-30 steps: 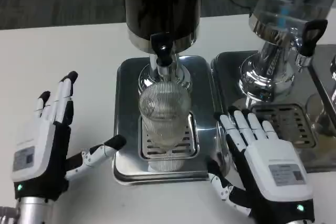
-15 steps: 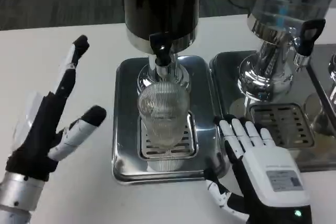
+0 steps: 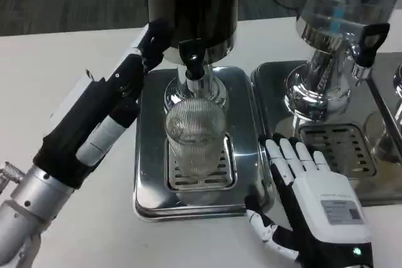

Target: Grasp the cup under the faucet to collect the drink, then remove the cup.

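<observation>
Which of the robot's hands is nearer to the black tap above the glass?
The left. The left hand reaches up beside the tap, its fingertips close to it on the left. The right hand lies low on the table, right of the glass.

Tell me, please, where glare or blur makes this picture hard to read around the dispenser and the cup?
Head view: the steel tray mirrors the overhead light in pale patches; the ribbed clear cup looks hazy, so its fill level cannot be judged; the dark dispenser hides its own detail; the left hand is slightly smeared, the right hand sharp.
</observation>
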